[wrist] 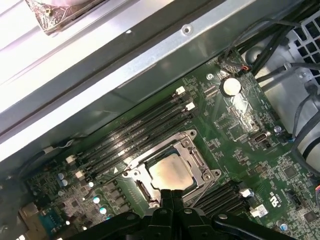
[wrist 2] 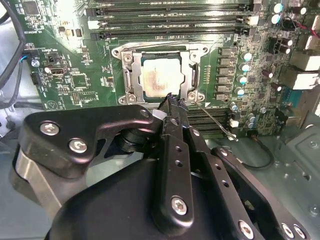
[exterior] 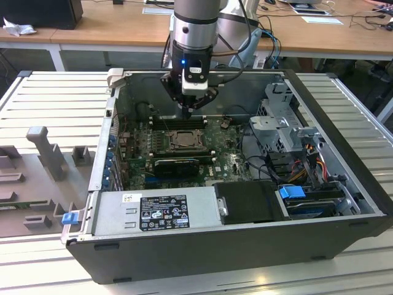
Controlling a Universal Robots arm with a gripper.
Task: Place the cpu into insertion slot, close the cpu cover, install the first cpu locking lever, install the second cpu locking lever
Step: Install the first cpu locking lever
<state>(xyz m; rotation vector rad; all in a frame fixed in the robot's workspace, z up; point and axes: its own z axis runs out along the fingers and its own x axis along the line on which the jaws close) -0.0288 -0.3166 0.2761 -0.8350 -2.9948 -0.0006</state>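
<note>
The cpu (wrist 2: 156, 80) (wrist: 170, 172), a pale silvery square chip, lies in the insertion slot (exterior: 182, 139). The cpu cover (wrist 2: 129, 75) (wrist: 196, 156), a silvery metal frame, lies flat around the chip. My gripper (wrist 2: 172, 101) (wrist: 172, 193) (exterior: 186, 111) is shut with nothing in it. Its tips hover close above the socket's edge in both wrist views. A thin wire locking lever (wrist 2: 216, 121) angles out from the socket's corner over the memory slots, unlatched.
Long black memory slots (wrist 2: 165, 20) (wrist: 140, 127) flank the socket. The open computer case holds a grey power supply box (exterior: 156, 209), a drive cage (exterior: 285, 120) and coloured cables (exterior: 304, 166). The case wall (wrist: 150, 65) runs close behind the board.
</note>
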